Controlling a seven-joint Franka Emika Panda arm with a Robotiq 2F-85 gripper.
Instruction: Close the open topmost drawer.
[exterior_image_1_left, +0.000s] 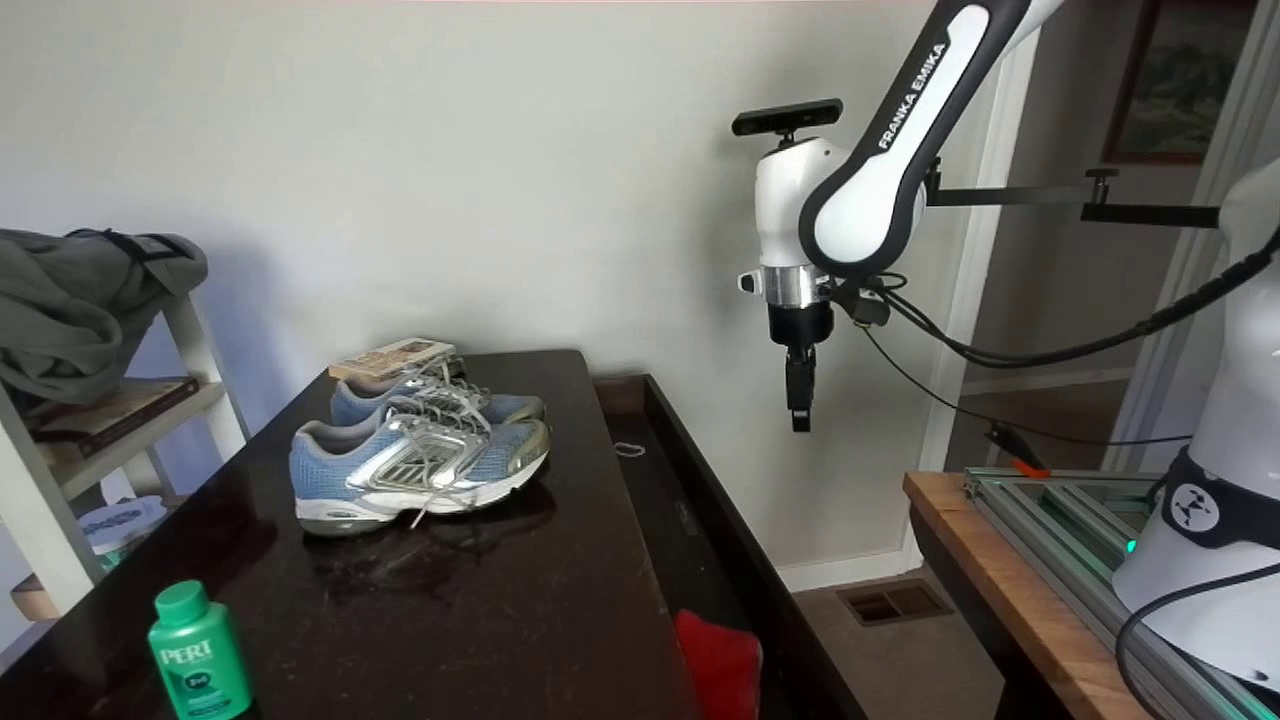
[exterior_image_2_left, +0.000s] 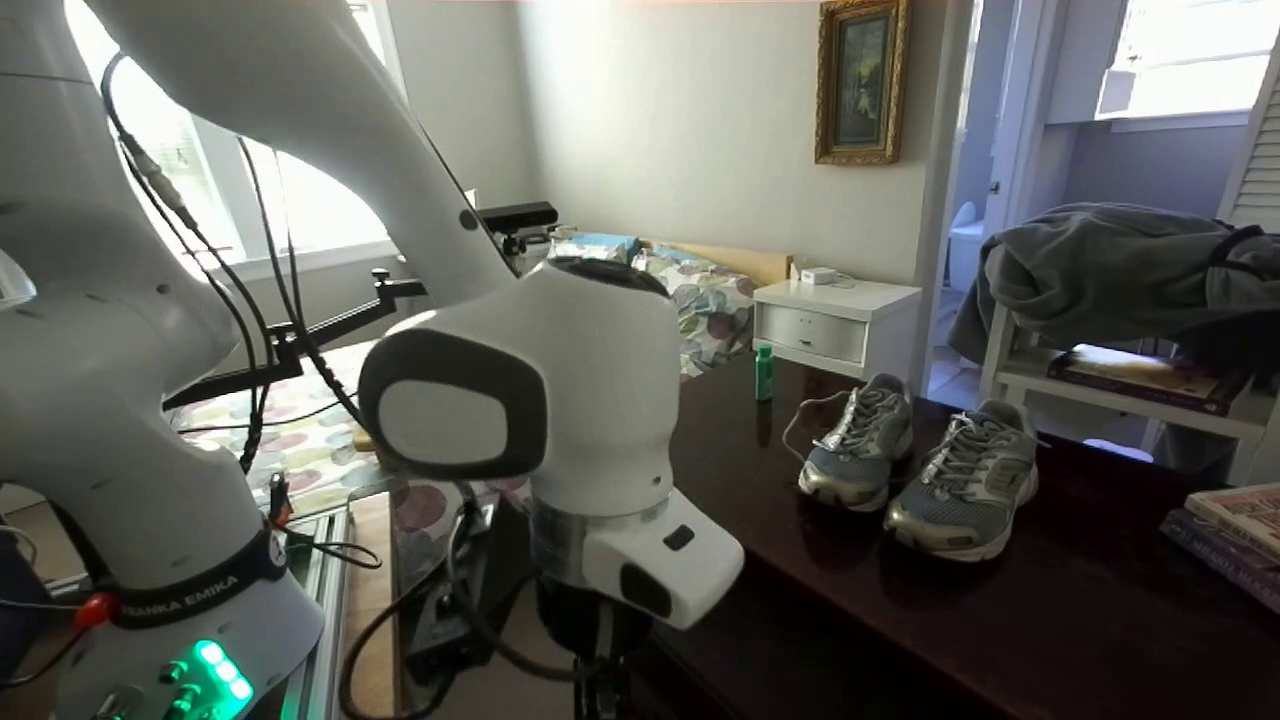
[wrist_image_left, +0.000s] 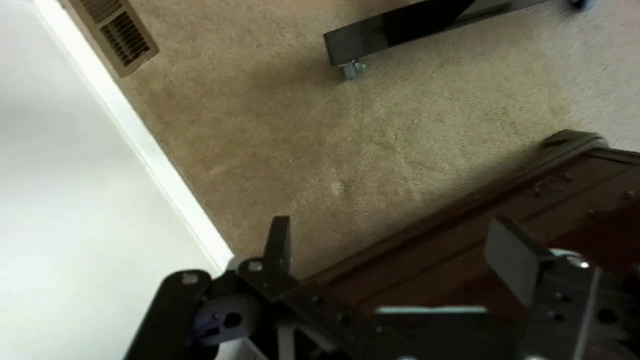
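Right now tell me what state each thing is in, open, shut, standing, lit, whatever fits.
Dresser drawer: pulled open
Gripper: open, empty
Bottle: upright, capped
Shoes: upright, side by side
Stacked books: closed
Grey cloth: draped
Robot lights: lit, green
Nightstand drawer: looks shut

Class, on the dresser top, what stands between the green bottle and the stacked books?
A pair of running shoes stands between the green bottle and the stacked books on the dresser top, as both exterior views show.

Dresser top (exterior_image_1_left: 480, 610) glossy wd., drawer (exterior_image_1_left: 738, 530) prob. wd. too, bottle (exterior_image_1_left: 200, 655) smooth plas., carpet (wrist_image_left: 350, 150) rough, matt.
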